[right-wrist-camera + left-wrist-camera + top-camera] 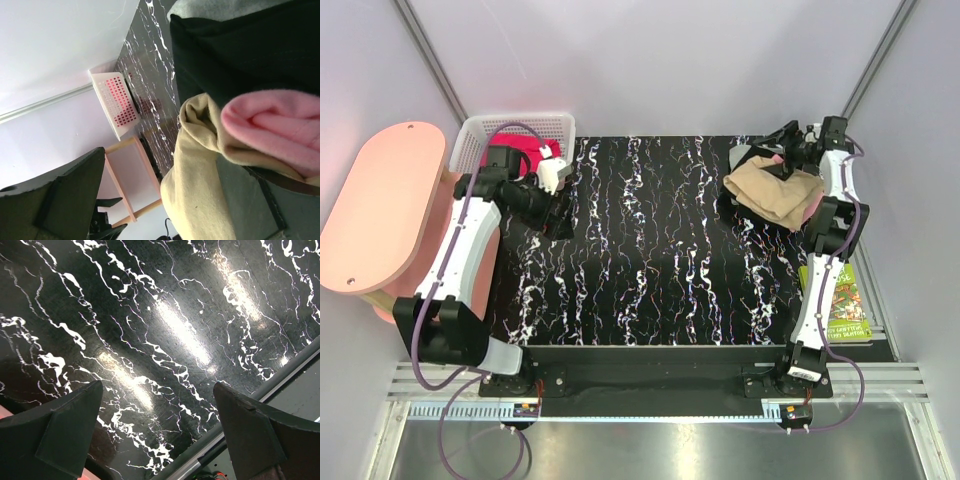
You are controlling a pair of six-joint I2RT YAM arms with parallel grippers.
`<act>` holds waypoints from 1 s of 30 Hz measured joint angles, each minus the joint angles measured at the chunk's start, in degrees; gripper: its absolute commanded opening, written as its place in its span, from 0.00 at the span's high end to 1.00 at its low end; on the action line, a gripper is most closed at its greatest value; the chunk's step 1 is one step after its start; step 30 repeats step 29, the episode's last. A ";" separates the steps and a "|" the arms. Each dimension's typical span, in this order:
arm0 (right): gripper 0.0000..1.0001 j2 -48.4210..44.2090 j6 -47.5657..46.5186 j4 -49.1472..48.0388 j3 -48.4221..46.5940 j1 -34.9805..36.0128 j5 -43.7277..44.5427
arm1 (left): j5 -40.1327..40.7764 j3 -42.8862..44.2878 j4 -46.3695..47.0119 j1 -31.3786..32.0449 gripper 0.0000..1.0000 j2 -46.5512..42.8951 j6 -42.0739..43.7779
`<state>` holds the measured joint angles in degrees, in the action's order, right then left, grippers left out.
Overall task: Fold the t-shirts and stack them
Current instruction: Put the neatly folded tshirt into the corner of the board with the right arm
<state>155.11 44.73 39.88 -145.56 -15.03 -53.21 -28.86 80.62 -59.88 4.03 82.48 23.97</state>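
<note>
My left gripper (156,390) hangs spread wide over the bare marbled table (165,330). A white basket (480,135) just beside it holds the magenta-red shirt (520,143). A green book (845,300) lies back by my right arm. My right gripper (788,152) is released too. The crumpled tan shirt (195,190) bulges between its fingers, the pink shirt (270,125) bunched against it and the black shirt (240,50) just beyond.
</note>
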 measured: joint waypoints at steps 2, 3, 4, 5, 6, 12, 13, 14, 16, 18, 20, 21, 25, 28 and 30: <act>0.00 -1.14 -0.57 0.50 0.37 0.22 0.04 | 0.22 0.00 -0.02 0.00 0.01 -1.36 -0.04; 0.00 -2.14 -0.96 0.76 0.81 0.31 0.13 | 0.26 0.00 -0.07 0.00 0.01 -2.19 -0.04; 0.00 -4.04 -1.62 0.96 2.03 0.48 0.33 | 0.33 0.00 -0.11 0.00 0.01 -3.41 -0.09; 0.00 -6.86 -2.75 1.62 4.07 0.74 0.94 | 0.37 0.00 -0.15 0.00 0.01 -4.83 -0.24; 0.00 -10.08 -3.89 2.71 5.88 1.14 1.84 | 0.42 0.00 -0.26 0.00 0.01 -6.29 -0.35; 0.00 -44.33 -12.81 3.19 27.56 8.52 11.15 | 1.31 0.00 -0.57 0.00 0.01 -13.55 -2.21; 0.00 -51.10 -14.05 2.58 31.47 10.80 12.66 | 1.60 0.00 -0.46 0.00 0.01 -13.97 -2.56; 0.00 -57.75 -15.19 1.55 35.63 13.18 13.88 | 1.92 0.00 -0.46 0.00 0.01 -14.45 -2.99; 0.00 -69.46 -16.57 -0.96 44.59 17.22 15.37 | 2.51 0.00 -0.44 0.00 0.01 -14.80 -3.76; 0.00 -79.80 -17.42 -1.38 53.44 19.28 16.59 | 2.84 -0.02 -0.39 0.00 0.01 -14.84 -4.46; 0.00 -86.29 -17.73 -2.32 60.35 19.32 18.16 | 3.13 -0.20 -0.22 0.00 0.01 -15.02 -4.92; 0.00 -88.41 -17.79 -2.56 63.45 19.34 18.78 | 3.19 -0.26 -0.15 0.00 0.01 -15.08 -5.05; 0.00 -90.79 -18.45 -1.09 72.11 19.52 21.20 | 3.21 -1.01 0.28 0.00 0.01 -15.85 -6.03; 0.00 -90.75 -19.08 1.29 74.71 19.54 22.40 | 3.34 -2.80 1.51 0.00 0.01 -16.63 -6.80; 0.00 -90.84 -19.30 1.68 74.75 19.54 22.58 | 3.48 -3.39 1.75 0.00 0.01 -16.76 -7.06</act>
